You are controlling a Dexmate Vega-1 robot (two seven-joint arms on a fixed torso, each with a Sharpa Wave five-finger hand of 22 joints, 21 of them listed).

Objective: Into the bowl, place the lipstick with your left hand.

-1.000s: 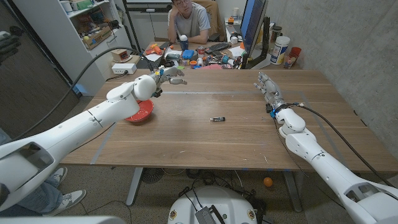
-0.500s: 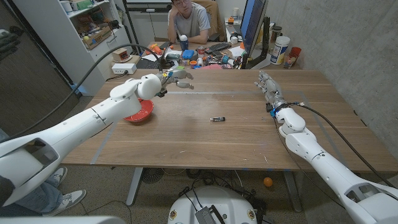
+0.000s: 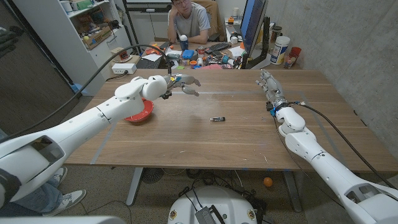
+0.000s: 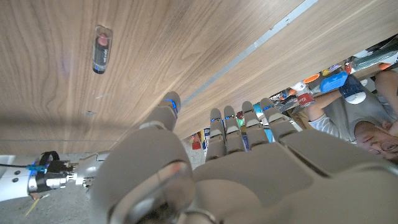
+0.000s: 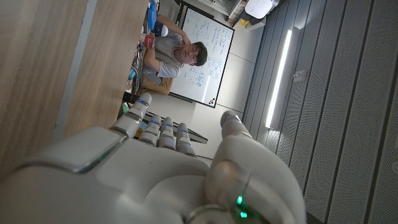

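Note:
A small dark lipstick lies on its side near the middle of the wooden table; in the left wrist view the lipstick shows a clear cap and pink tip. The red bowl sits at the table's left side, partly hidden by my left forearm. My left hand hangs above the table between the bowl and the lipstick, fingers spread and holding nothing; the same left hand shows with fingers apart. My right hand stands at the table's right side, fingers extended, empty.
A person sits behind the table's far edge. Assorted clutter crowds the far edge, with a monitor and a white canister at the back right. A shelf unit stands at the back left.
My left hand has moved to the right, away from over the bowl and toward the lipstick. The right arm and the lipstick have stayed put.

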